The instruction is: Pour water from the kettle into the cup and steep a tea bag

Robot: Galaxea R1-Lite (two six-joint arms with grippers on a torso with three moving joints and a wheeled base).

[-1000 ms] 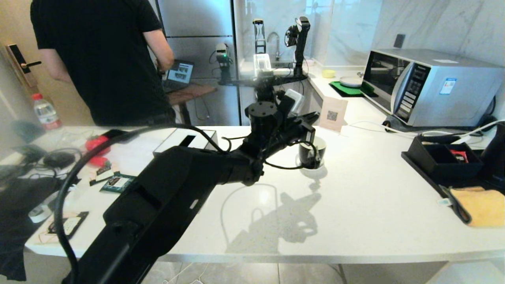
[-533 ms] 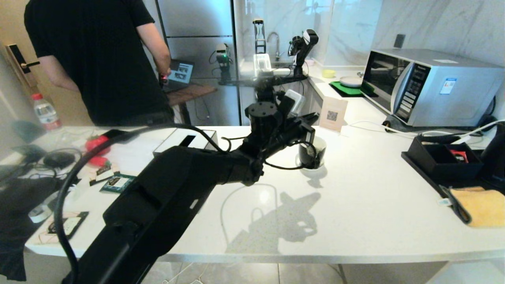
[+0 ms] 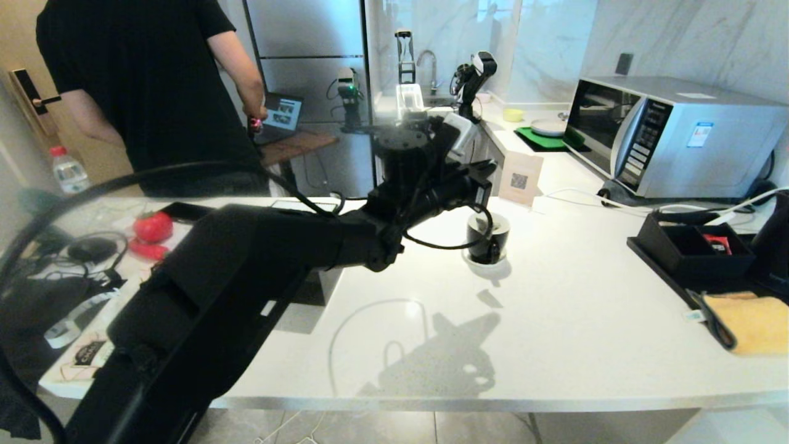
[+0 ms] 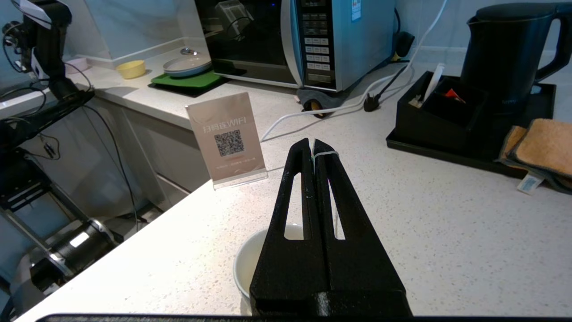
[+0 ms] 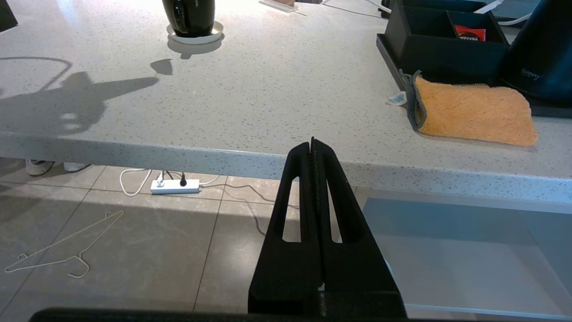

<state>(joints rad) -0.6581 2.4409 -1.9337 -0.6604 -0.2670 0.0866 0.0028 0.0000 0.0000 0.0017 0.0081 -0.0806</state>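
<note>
The white speckled counter (image 3: 555,320) fills the lower and middle head view, its front edge running across the bottom of the frame; the widest bare stretch lies centre and lower right, crossed only by the arm's shadow. A person in a black shirt (image 3: 148,80) stands at upper left behind the counter. The microwave (image 3: 672,132) sits at upper right, with a blue-and-white sticker too small to read.

The left arm reaches from lower left up to centre frame. The left gripper (image 4: 312,146) hangs over the cup (image 3: 487,237), its fingers clenched on a thin white string (image 4: 325,154) looped at their tips. The tea bag itself cannot be made out. The cup stands on its white saucer (image 5: 195,36) at centre. Whether it holds water cannot be told.

The kettle (image 4: 507,49) stands at the right edge on a black tray (image 4: 451,150), well apart from the cup; small pale lettering on its side is not clearly readable. Beside it sit a black compartment box (image 3: 693,246) and an orange cloth (image 5: 473,111).

Behind the cup a standing card (image 4: 227,138) shows a QR code and "WIFI".

Cables and flat sachets clutter the left edge.

The right gripper (image 5: 313,143) is held higher than the counter top, fingers pressed together, empty.
</note>
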